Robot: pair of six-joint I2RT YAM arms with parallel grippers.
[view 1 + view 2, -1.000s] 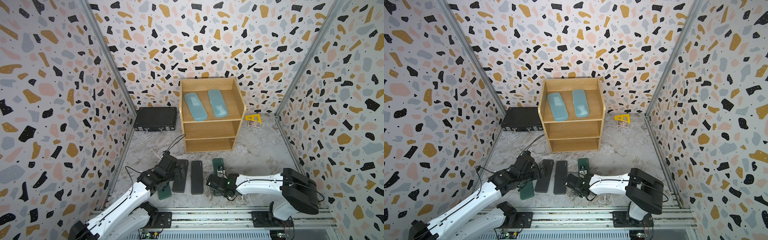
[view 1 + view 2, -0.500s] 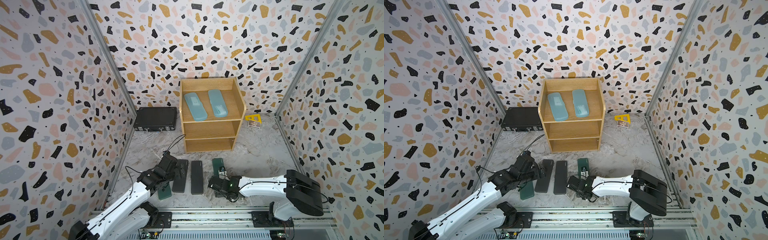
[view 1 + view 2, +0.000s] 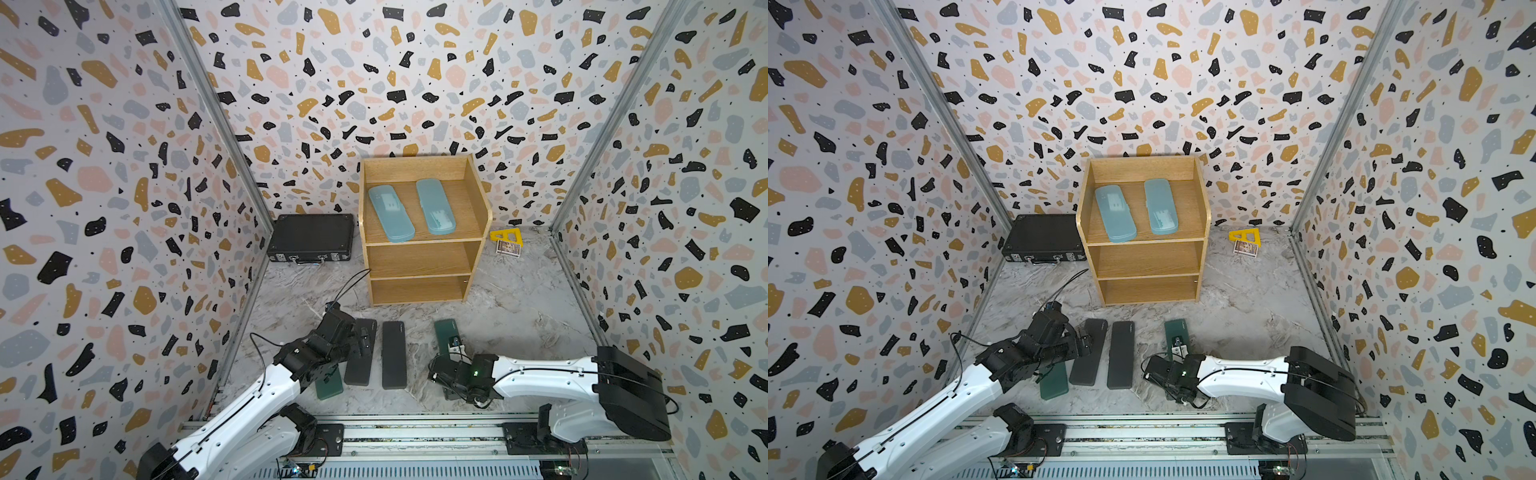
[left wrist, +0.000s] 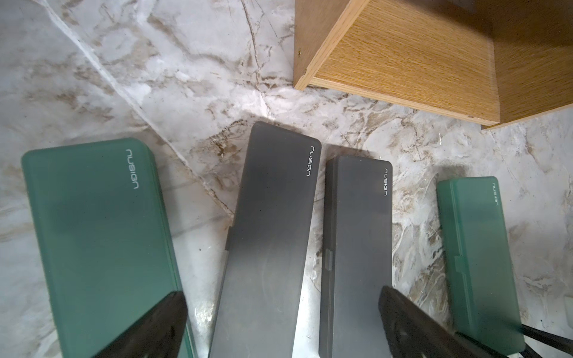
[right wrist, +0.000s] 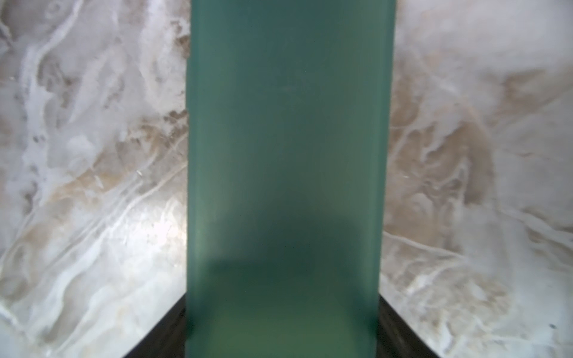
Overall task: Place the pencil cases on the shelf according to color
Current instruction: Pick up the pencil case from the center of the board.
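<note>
Two light-blue pencil cases (image 3: 390, 212) (image 3: 435, 205) lie on the top tier of the wooden shelf (image 3: 419, 245). On the floor in front lie two black cases (image 3: 394, 353) (image 4: 269, 232) side by side, flanked by a dark green case (image 3: 329, 386) and another green case (image 3: 445, 334). My left gripper (image 4: 282, 294) hovers open above the black cases, holding nothing. My right gripper (image 5: 282, 310) is shut on the near end of the right green case (image 5: 288, 139), with its fingers (image 5: 164, 334) against both long sides. The case still rests on the floor.
A large black briefcase (image 3: 1042, 237) lies against the wall left of the shelf. A yellow triangular ruler (image 3: 1246, 237) and a small card sit right of the shelf. The shelf's two lower tiers hold nothing. A cable trails from the left wrist.
My right gripper has narrowed onto the green case and its arm has moved to the right. The left arm has not moved.
</note>
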